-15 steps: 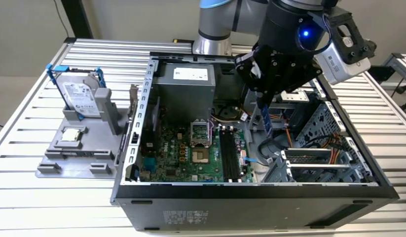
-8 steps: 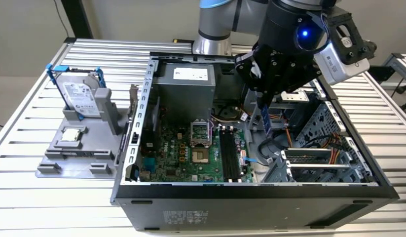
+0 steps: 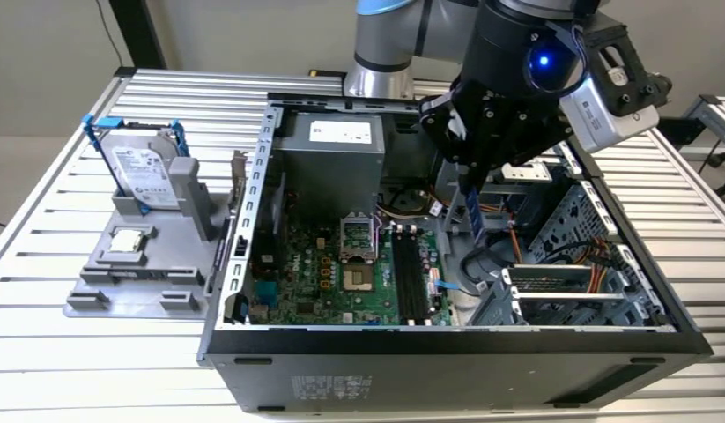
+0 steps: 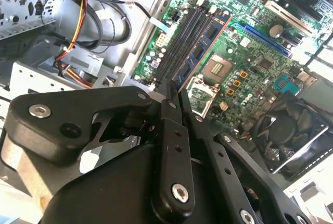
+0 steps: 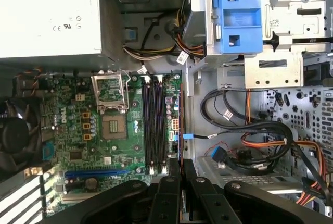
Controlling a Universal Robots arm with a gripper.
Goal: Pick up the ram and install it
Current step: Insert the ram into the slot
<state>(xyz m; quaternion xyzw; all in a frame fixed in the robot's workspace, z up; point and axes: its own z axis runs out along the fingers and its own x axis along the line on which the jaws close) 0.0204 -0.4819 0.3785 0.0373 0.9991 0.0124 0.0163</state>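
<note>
My gripper (image 3: 455,173) hangs inside the open computer case (image 3: 456,352), shut on the ram (image 3: 469,211). The ram is a thin blue board with black chips, held on edge and pointing down. In the second wrist view the ram (image 4: 202,52) runs out from the closed fingertips (image 4: 174,91), just beside the black memory slots (image 4: 179,41). In the first wrist view I see the ram (image 5: 180,130) edge-on, beside the memory slots (image 5: 154,125) and over the motherboard's edge. It is above the board and not seated in any slot. The slots (image 3: 410,273) lie toward the exterior view's left of the ram.
A grey fixture (image 3: 139,273) on the exterior view's left holds a silver hard drive with a blue frame (image 3: 143,167) and a small square processor (image 3: 129,238). Inside the case are the power supply (image 3: 338,145), processor socket (image 3: 359,251), loose cables (image 5: 250,135) and a drive cage (image 3: 603,229).
</note>
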